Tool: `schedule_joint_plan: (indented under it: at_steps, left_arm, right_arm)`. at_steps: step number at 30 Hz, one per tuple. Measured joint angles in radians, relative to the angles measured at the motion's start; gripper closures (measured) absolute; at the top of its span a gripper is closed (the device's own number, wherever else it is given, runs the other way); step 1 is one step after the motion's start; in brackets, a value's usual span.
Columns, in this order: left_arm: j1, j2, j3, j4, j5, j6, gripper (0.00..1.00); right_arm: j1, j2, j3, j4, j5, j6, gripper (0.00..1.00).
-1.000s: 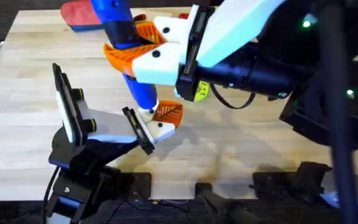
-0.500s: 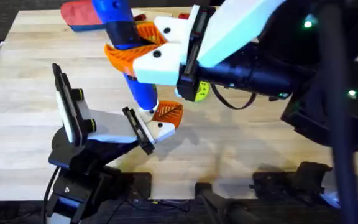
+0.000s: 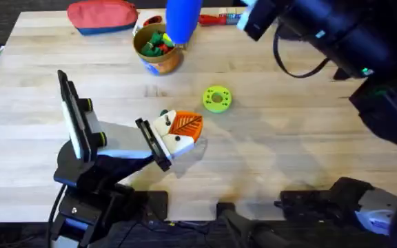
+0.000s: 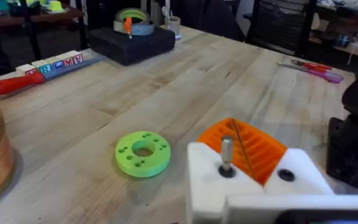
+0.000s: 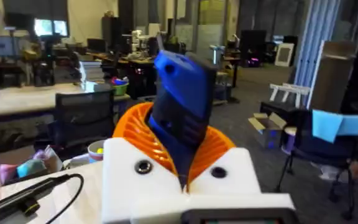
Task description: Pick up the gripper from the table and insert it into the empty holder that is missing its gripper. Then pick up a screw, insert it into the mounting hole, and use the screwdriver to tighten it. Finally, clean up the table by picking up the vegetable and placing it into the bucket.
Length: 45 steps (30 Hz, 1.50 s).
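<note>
Blue powered screwdriver (image 5: 182, 118), thick plastic body: clamped between the white fingers with orange ribbed pads of the right gripper (image 5: 185, 163), raised off the table; from overhead its blue body (image 3: 182, 19) stands at the far edge, just beside the bucket.

Round pail, yellow rim, orange-and-blue side (the bucket (image 3: 158, 49)): upright near the far edge of the pale wooden table (image 3: 288, 138), holding mixed green, red and yellow toys.

White angular finger block (the holder (image 4: 241, 186)): at the tip of the left gripper (image 3: 174, 134), near the table's middle; jaw state cannot be told. Orange ribbed wedge (the gripper (image 4: 247, 146)) seated on the block. Small metal screw (image 4: 226, 155) standing upright in the block's mounting hole, head raised above the surface.

Flat green disc with an open centre (image 3: 216, 98): lying on the table just beyond the left gripper, apart from it.

Red soft pouch (image 3: 102, 15): far left corner of the table.

Slim red-handled hand tool (image 4: 36, 73): lying along the far edge.
</note>
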Motion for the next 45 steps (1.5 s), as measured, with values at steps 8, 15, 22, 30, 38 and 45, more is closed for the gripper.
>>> schedule_joint_plan:
  at_steps: [8, 15, 22, 30, 38, 45]
  left_arm:
    - [0.0, 0.0, 0.0, 0.0, 0.0, 0.0, 0.996]
    - [0.0, 0.0, 0.0, 0.0, 0.0, 0.0, 0.996]
    - [0.0, 0.0, 0.0, 0.0, 0.0, 0.0, 0.996]
    - [0.0, 0.0, 0.0, 0.0, 0.0, 0.0, 0.996]
    - [0.0, 0.0, 0.0, 0.0, 0.0, 0.0, 0.996]
    - [0.0, 0.0, 0.0, 0.0, 0.0, 0.0, 0.996]
  right_arm:
    - [-0.146, 0.083, 0.002, -0.267, 0.06, -0.2, 0.997]
    - [-0.295, 0.311, 0.002, -0.357, 0.375, -0.643, 0.997]
    - [-0.356, 0.557, 0.002, -0.354, 0.587, -1.05, 0.997]
    - [-0.336, 0.713, 0.002, -0.374, 0.653, -1.283, 0.997]
    - [-0.307, 0.706, 0.02, -0.428, 0.665, -1.204, 0.655]
    - [-0.281, 0.622, 0.033, -0.585, 0.667, -1.047, 0.013]
